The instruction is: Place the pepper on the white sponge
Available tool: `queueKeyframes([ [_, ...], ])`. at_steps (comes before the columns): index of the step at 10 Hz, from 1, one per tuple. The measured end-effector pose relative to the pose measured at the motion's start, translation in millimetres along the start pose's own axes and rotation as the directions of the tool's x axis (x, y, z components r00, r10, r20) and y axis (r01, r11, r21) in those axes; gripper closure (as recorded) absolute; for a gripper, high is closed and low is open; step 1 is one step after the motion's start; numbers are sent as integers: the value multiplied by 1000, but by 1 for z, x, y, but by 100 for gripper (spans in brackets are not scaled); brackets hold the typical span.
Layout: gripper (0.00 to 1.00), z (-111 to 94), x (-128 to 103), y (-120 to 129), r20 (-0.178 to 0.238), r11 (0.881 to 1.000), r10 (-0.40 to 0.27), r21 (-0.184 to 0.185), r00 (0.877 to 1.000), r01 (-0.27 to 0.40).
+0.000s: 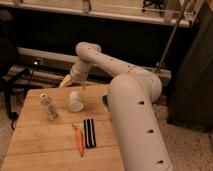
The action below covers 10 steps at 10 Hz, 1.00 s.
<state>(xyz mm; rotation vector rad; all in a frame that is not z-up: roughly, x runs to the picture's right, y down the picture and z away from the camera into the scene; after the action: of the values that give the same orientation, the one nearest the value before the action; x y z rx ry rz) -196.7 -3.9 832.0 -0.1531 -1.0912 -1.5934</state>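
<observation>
The pepper [79,142] is slender and orange and lies on the wooden table [45,142] near its front edge. It lies just left of a black-and-white striped strip [89,132]. A white rounded object [76,101], which looks like the white sponge, sits farther back at the table's middle. My gripper [73,83] hangs at the end of the white arm, just above and behind this white object, well away from the pepper. Nothing shows in it.
A small pale bottle-like item [49,106] stands on the left of the table. A dark blue object [105,102] lies to the right, partly hidden by my arm's large white body [135,120]. A dark wall and a rail lie behind the table.
</observation>
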Motion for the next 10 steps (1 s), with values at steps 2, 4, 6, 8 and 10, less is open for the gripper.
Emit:
queueKeyframes([
  [2,20,3,-25,0,28,998,26,-65,999,-24],
  [4,20,15,-48,-8,56,995,48,-88,997,-43],
  [6,20,29,-78,-19,76,994,65,-93,995,-58],
  [8,20,38,-104,-25,68,992,79,-103,995,-72],
  [10,20,49,-120,-24,6,990,78,-121,997,-77],
])
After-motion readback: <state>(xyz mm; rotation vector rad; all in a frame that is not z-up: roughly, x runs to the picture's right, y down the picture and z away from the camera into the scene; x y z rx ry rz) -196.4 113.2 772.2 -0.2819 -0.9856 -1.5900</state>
